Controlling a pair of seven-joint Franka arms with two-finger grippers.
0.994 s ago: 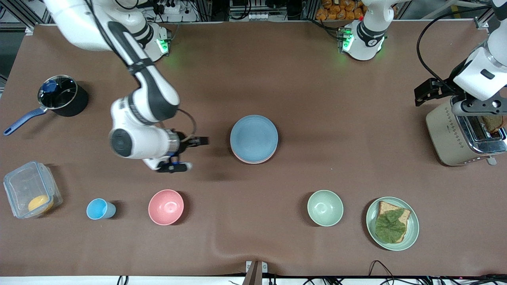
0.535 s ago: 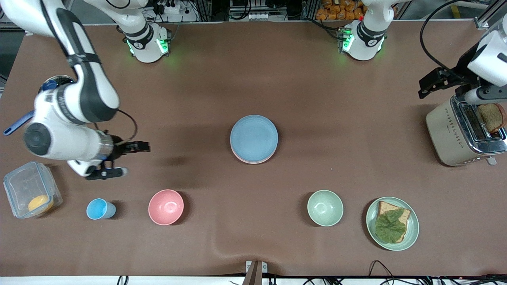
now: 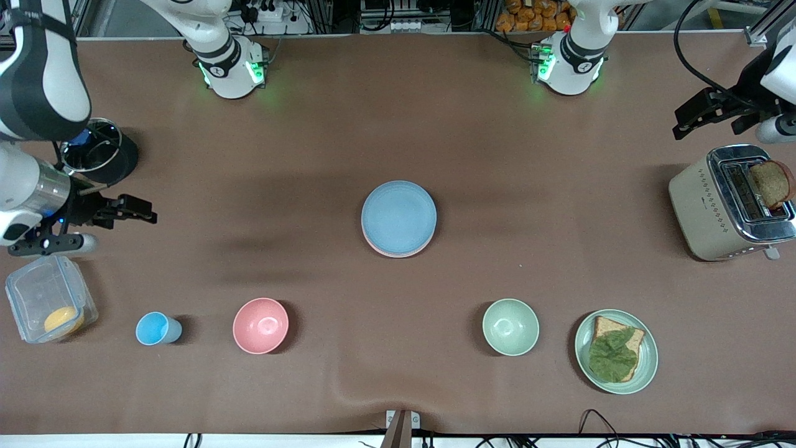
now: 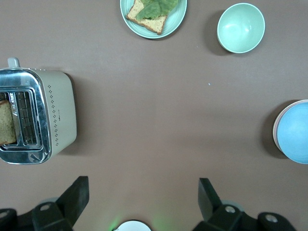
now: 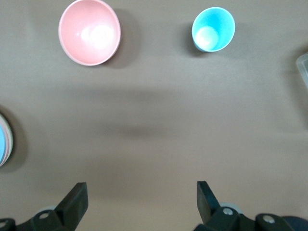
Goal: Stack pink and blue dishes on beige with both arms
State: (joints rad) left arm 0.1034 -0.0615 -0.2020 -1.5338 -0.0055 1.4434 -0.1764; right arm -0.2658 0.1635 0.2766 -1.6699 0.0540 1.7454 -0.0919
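Observation:
The light blue plate (image 3: pixel 398 215) lies on top of a stack in the middle of the table. The pink plate's rim (image 3: pixel 398 254) shows just under it. The beige plate is hidden beneath them. An edge of the blue plate (image 4: pixel 296 132) shows in the left wrist view, and an edge of the stack (image 5: pixel 4 139) in the right wrist view. My right gripper (image 3: pixel 148 216) hangs open and holds nothing, over bare table between the pot and the clear box (image 5: pixel 140 192). My left gripper (image 3: pixel 682 127) (image 4: pixel 143 192) is open and holds nothing, up over the table by the toaster.
A black pot (image 3: pixel 99 149) and a clear lidded box (image 3: pixel 50 298) stand at the right arm's end. A blue cup (image 3: pixel 155 328), pink bowl (image 3: pixel 260 325), green bowl (image 3: pixel 510 326) and green plate (image 3: pixel 647 367) with bread line the front. Toast sticks out of the toaster (image 3: pixel 703 205).
My right arm has swung away from the stack toward its own end of the table. My left gripper has risen a little higher above the toaster; the toast is still in the slot.

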